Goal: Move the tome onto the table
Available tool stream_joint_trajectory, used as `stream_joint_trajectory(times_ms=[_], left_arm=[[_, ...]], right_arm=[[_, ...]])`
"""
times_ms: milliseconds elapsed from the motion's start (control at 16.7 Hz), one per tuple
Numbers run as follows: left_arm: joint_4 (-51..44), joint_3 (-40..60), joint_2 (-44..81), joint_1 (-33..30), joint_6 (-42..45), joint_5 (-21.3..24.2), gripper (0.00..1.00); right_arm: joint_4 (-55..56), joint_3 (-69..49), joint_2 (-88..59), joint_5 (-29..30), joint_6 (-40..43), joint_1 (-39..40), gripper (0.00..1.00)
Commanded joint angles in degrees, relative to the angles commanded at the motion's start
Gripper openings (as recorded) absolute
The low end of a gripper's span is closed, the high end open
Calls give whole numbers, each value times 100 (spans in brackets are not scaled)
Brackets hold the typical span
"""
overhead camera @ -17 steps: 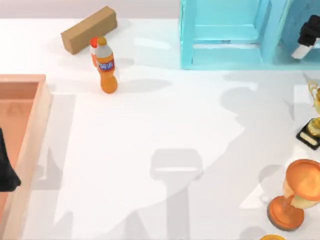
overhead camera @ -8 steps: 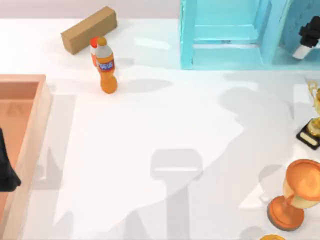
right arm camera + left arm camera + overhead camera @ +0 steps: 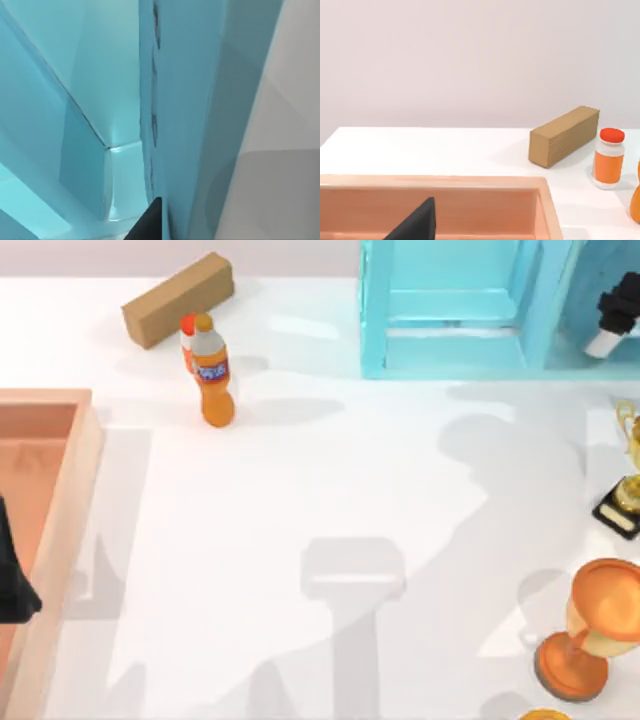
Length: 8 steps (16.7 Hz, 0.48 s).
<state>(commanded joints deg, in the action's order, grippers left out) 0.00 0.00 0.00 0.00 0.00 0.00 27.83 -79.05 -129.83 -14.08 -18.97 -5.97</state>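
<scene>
Our right arm reached into the cyan painted shelf unit (image 3: 455,310) at the far right of the broad white bench (image 3: 330,500). Our right gripper (image 3: 612,315) sat at the shelf's right compartment by the top view's right edge, and we could not tell whether its fingers were open or shut. From the right wrist view, a cyan shelf wall (image 3: 170,100) stood very close in front of the camera, with a dark fingertip (image 3: 150,220) at the frame's lower edge.

We could not make out the tome in any view.

Our left arm was parked at the left edge, its dark gripper (image 3: 12,575) hanging over the wooden tray with a raised rim (image 3: 70,500); its fingers' state we could not tell.

The middle of the bench lay open and bare. At the far left stood a tan cardboard box (image 3: 178,298), with an orange plastic bottle (image 3: 212,370) just in front of it and a small red-capped orange jar (image 3: 608,157) beside it. Along the right edge stood a gold trophy on a black base (image 3: 625,480) and an orange goblet-shaped cup (image 3: 590,630).
</scene>
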Motion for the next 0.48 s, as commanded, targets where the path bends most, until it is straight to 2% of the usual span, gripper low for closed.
stream_joint_trajectory(times_ms=[60,240,480], left_arm=[[0,0,0,0,0,0,100],[0,0,0,0,0,0,100],[0,0,0,0,0,0,100]], right_arm=[[334,621,313,742,52,120,0],[169,695,519,732,61,106,0],[-622,1055,1627,684,109,44,0]])
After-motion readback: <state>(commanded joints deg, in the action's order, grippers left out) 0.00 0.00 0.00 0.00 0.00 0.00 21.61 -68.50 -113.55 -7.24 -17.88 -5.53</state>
